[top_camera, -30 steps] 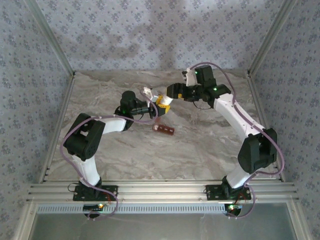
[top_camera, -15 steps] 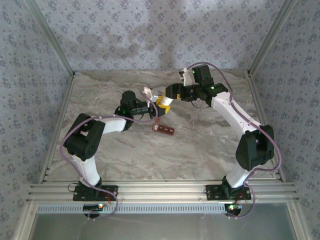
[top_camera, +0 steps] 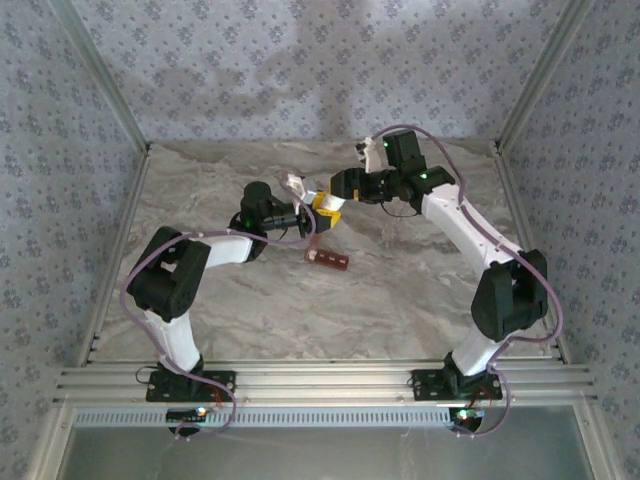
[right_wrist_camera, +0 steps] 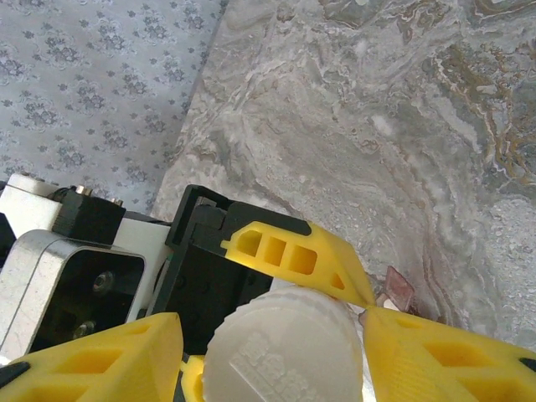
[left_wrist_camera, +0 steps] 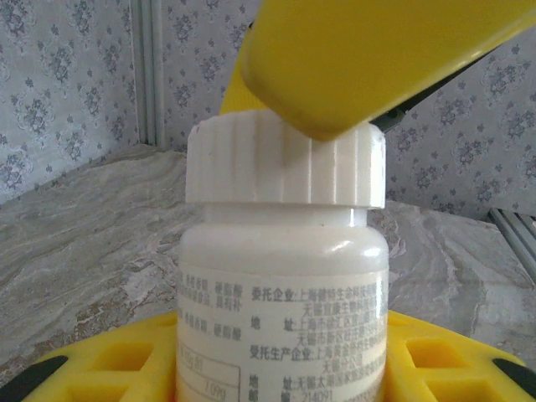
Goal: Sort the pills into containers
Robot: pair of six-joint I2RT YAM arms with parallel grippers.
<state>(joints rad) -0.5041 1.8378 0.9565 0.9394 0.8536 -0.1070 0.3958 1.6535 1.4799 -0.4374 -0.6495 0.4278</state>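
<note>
White ribbed cap (left_wrist_camera: pixel 285 159) is sitting between the parted fingers (right_wrist_camera: pixel 435 352) of our right pincer (right_wrist_camera: pixel 272 347); we are risking spinning the white pill bottle (left_wrist_camera: pixel 283 310) inside the clamp of our left pincer (top_camera: pixel 322 206).

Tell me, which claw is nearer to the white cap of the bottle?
Right. The right claw has a finger on each side of the cap; the left claw holds the bottle lower down, around its labelled body, below the cap.

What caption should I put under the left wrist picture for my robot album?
Left gripper holds a white pill bottle upright while the right gripper has a yellow finger over its ribbed cap.
</note>
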